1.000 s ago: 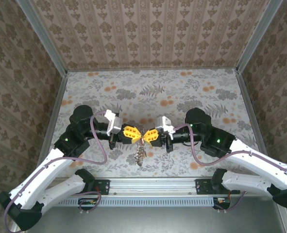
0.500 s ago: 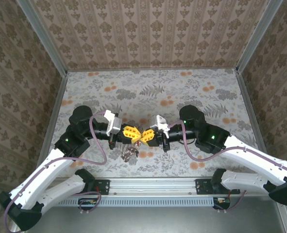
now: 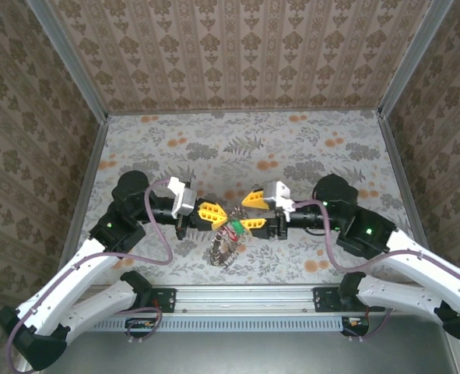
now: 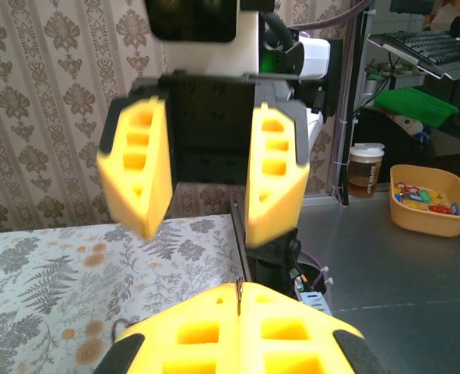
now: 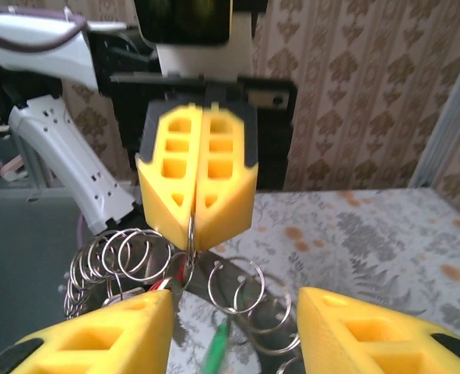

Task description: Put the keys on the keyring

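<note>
The overhead camera sits high behind the two arm bases [image 3: 144,287] and looks down and forward across the flowered worktop [image 3: 292,148]. The bases are at 6 o'clock and the back wall [image 3: 237,54] at 12 o'clock. The left wrist camera rides close behind the left hand [image 4: 237,315], facing the right hand [image 4: 206,183] almost level. The right wrist camera looks back the opposite way, equally near. All three views share the spot where the hands meet, just toward 6 o'clock from the overhead view's centre.

surface: table [image 3: 307,148], floral-print cover | on it: keyring [image 3: 223,249] hangs over it, contact unclear
</note>
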Controlling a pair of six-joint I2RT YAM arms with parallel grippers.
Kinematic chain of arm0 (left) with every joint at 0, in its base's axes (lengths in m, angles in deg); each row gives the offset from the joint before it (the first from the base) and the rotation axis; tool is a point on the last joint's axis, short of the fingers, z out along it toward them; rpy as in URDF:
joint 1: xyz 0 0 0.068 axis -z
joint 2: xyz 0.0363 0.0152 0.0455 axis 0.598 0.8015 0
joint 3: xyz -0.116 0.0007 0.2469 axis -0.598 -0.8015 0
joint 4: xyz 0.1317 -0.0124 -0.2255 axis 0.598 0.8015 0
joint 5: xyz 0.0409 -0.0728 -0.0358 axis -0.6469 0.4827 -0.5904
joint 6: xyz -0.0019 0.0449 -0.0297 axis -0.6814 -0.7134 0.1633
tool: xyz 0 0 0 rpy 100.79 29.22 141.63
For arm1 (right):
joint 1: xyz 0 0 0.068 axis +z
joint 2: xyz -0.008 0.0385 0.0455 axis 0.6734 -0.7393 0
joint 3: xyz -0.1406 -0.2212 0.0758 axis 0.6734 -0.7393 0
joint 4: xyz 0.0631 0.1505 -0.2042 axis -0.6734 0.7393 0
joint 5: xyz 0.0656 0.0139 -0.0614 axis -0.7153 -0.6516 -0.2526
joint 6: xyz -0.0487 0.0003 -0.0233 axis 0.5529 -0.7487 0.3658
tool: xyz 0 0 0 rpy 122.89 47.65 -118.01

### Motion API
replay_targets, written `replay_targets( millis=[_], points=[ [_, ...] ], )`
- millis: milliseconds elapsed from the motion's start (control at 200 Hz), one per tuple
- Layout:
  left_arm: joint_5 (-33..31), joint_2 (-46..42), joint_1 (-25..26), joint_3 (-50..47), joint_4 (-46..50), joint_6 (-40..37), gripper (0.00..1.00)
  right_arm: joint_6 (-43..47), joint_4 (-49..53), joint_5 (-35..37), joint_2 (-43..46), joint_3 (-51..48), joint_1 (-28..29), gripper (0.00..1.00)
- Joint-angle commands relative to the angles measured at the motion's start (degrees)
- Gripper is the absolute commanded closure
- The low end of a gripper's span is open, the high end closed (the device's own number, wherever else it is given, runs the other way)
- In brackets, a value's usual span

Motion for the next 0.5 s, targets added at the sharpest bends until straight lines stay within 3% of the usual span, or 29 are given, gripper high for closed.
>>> replay_targets(
  millis=[0,255,495],
  points=[
    [2.3,-0.2,0.3,0.2,-4.8,1.8,1.00,0.5,-1.5,2.2,-0.2,-0.9,-0.2,0.54],
    [2.1,0.6,1.0,0.5,-6.6,2.5,1.00,-3.1,-9.4,-5.4,-4.6,-1.0,-0.1,0.59],
    [-0.7,0.6,0.9,-0.2,-7.5,2.2,1.00,-2.8,-8.7,-6.7,-5.0,-1.1,-0.1,0.65]
  ],
)
